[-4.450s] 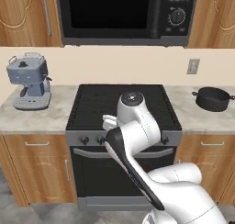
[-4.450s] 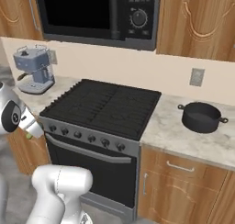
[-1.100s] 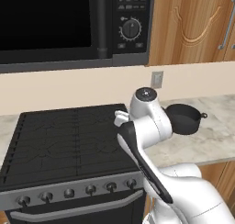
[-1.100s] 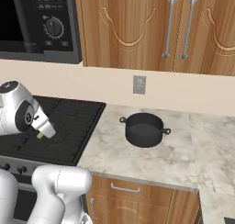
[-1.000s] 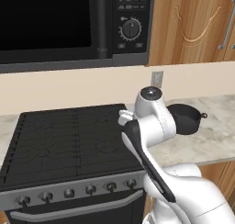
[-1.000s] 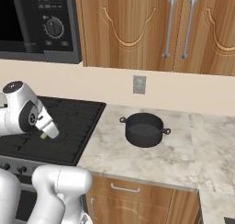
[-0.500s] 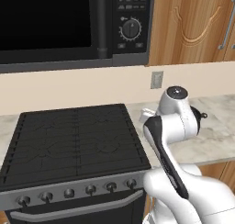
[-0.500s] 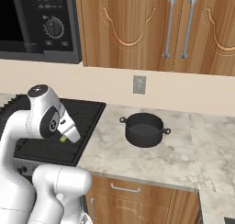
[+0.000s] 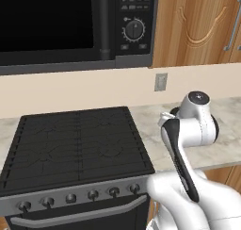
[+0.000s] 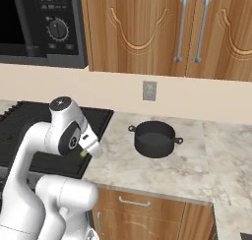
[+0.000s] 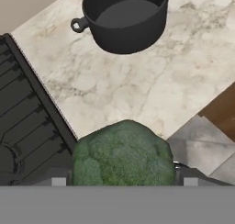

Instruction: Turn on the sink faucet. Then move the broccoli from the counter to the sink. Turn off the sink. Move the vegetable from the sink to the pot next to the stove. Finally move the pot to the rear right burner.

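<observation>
The broccoli (image 11: 123, 154) sits clamped between the jaws in the hand view, and the pot (image 11: 124, 17) stands open-mouthed on the marbled counter (image 11: 151, 85) well ahead of it, so the carry has to run forward across bare stone. From the right base view a speck of green (image 10: 84, 153) shows at the gripper (image 10: 88, 148), over the seam between stove (image 10: 29, 135) and counter, with the pot (image 10: 155, 138) off to its right. The left base view shows the arm (image 9: 190, 130) over that same stretch of counter.
</observation>
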